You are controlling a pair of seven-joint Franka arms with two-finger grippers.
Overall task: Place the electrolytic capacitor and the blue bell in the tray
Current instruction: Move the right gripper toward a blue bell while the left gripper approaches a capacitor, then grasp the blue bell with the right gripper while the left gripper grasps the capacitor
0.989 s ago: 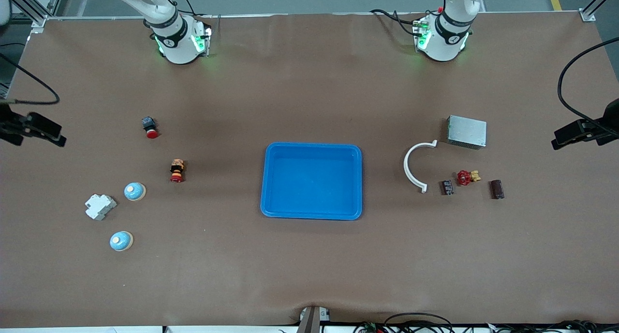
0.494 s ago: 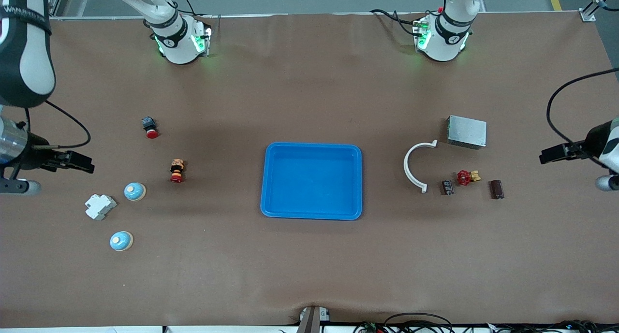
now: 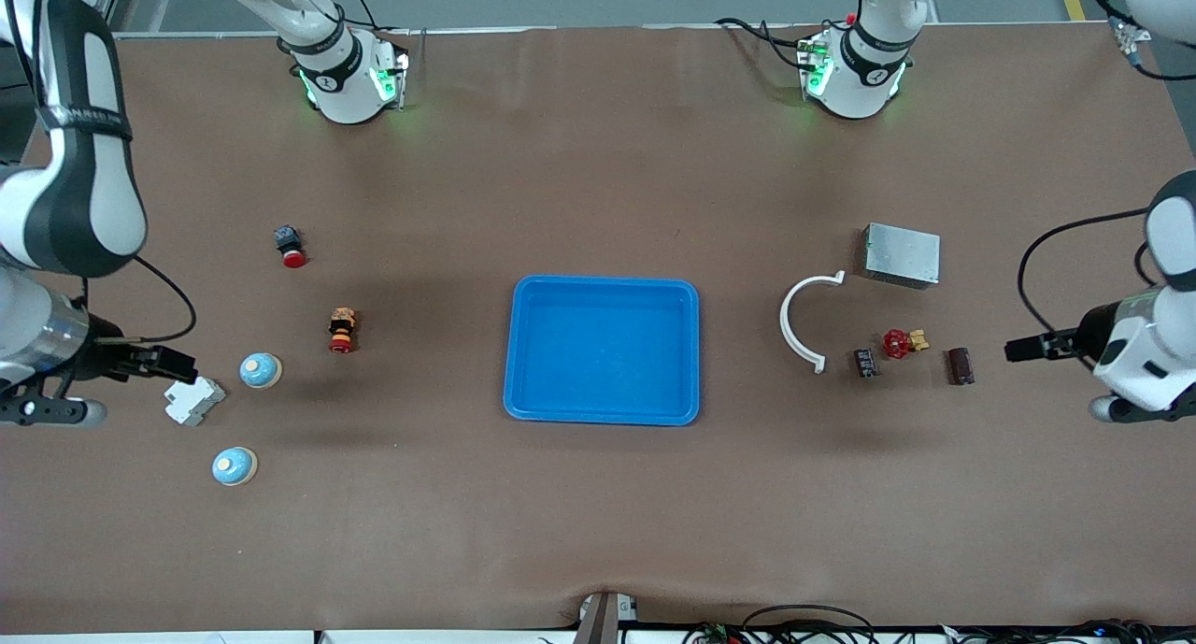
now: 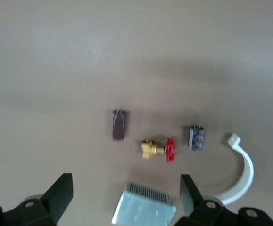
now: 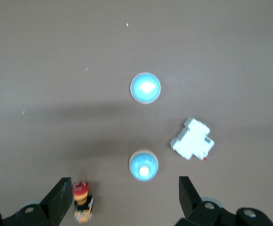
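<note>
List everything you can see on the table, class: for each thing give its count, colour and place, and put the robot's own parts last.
tray: 1, bright blue, table centre.
blue bells: 2, right arm's end.
white block: 1, between the bells.
red-capped buttons: 2, between bells and tray.
white arc: 1, left arm's end.
grey metal box: 1, beside arc.
brown capacitor and grey-black terminal block: 1 each, flanking the valve.
red-handled valve: 1.
right gripper: fingers open, over white block.
left gripper: fingers open, beside a capacitor.
</note>
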